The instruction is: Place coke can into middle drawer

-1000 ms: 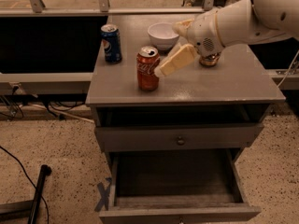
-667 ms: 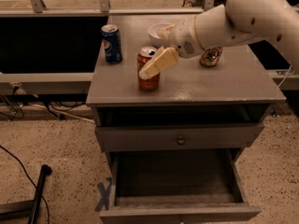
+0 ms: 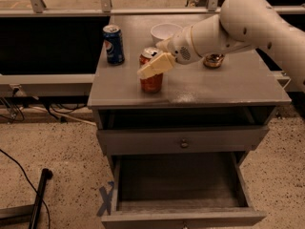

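The coke can (image 3: 151, 81), red with a silver top, stands upright on the grey cabinet top (image 3: 228, 82), left of centre. My gripper (image 3: 152, 67) reaches in from the right at the can's upper half; its cream tip overlaps the front of the can. The white arm (image 3: 248, 27) stretches to the upper right. The middle drawer (image 3: 176, 187) is pulled out below, low in the view, and its wood-grain floor is bare.
A blue Pepsi can (image 3: 114, 44) stands at the back left of the top. A white bowl (image 3: 165, 32) sits behind the coke can. A gold-brown can (image 3: 213, 60) is partly hidden below my arm. A closed drawer front with a knob (image 3: 183, 142) is above the open drawer.
My gripper has moved left along the cabinet top, from beside the coke can to over its upper front. The can has stayed where it was.
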Robot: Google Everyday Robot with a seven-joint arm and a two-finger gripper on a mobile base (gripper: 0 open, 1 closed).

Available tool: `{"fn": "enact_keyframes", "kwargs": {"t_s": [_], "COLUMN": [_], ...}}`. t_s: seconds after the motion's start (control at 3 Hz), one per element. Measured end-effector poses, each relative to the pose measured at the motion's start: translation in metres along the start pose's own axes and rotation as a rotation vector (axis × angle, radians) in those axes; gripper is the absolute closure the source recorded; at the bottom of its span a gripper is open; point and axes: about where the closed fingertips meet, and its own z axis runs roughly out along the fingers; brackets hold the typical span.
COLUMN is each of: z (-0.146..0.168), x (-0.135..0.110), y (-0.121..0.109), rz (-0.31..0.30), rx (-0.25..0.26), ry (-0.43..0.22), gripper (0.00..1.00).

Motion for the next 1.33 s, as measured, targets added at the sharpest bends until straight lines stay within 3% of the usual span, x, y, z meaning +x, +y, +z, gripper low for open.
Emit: {"fn": "enact_keyframes", "kwargs": {"t_s": [0.67,1.0,1.33], "z": [0.008,-0.023,-0.079], "x": [0.002,0.0,0.011], "y": [-0.001,0.011,0.037], "rz": [0.067,0.036,-0.037], "rx": [-0.028,-0.034,-0.034], "ry": [-0.059,-0.095,-0.112], "gripper": [0.65,0.88,1.0]}}
